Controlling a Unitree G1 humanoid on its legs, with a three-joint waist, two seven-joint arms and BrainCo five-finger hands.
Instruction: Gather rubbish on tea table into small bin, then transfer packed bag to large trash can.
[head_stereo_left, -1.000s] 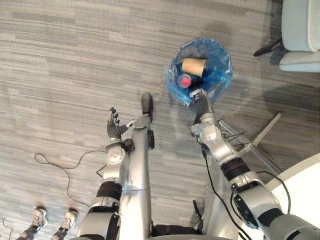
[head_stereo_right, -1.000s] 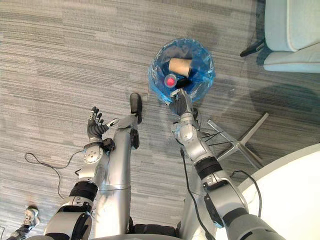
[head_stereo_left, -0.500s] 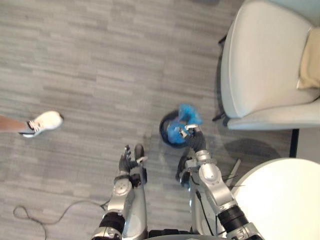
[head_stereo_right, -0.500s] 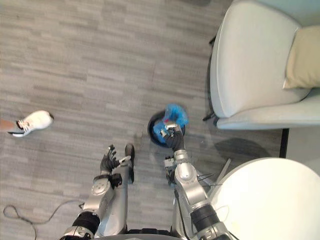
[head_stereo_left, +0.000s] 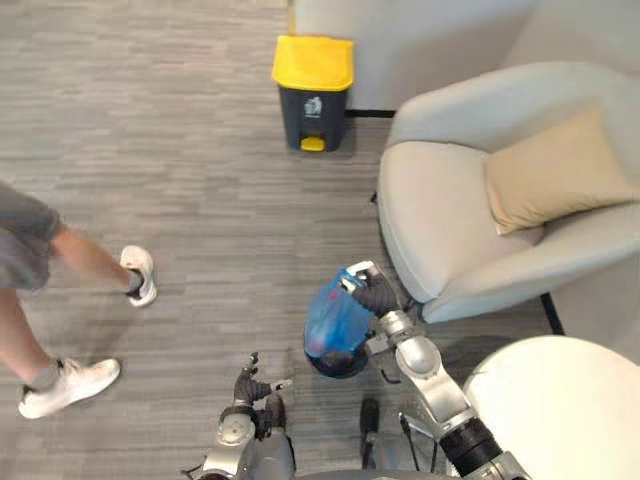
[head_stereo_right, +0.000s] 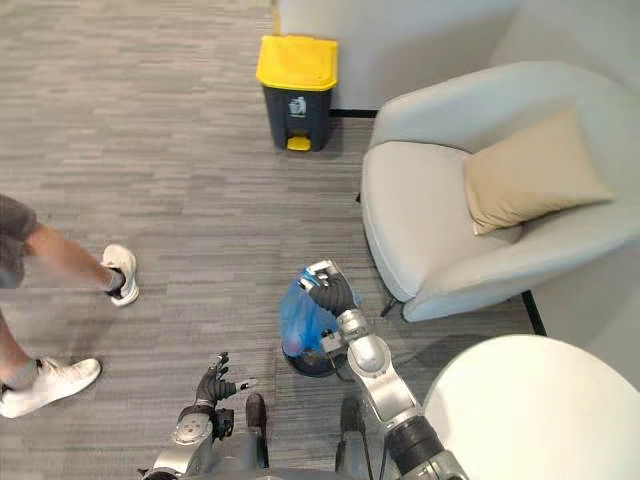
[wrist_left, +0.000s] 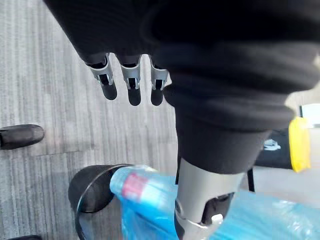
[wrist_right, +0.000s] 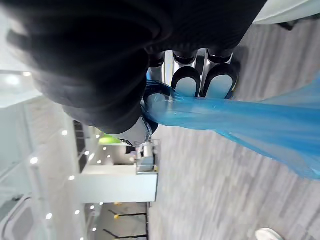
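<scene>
Right hand (head_stereo_left: 373, 296) was clenched round the gathered neck of the blue bag (head_stereo_left: 328, 322), apparently to hoist the packed load out of the small black bin (head_stereo_left: 345, 365) for carrying. Left hand (head_stereo_left: 249, 386) hung beside the bin, fingers straight and empty. The yellow-lidded trash can (head_stereo_left: 312, 88) stood well apart, beyond the armchair (head_stereo_left: 440, 225). Whether the bag's bottom had cleared the bin could not be told, and its contents were largely obscured. The white table (head_stereo_left: 560, 410) and a person's legs (head_stereo_left: 60, 270) were cut off at the edges.
</scene>
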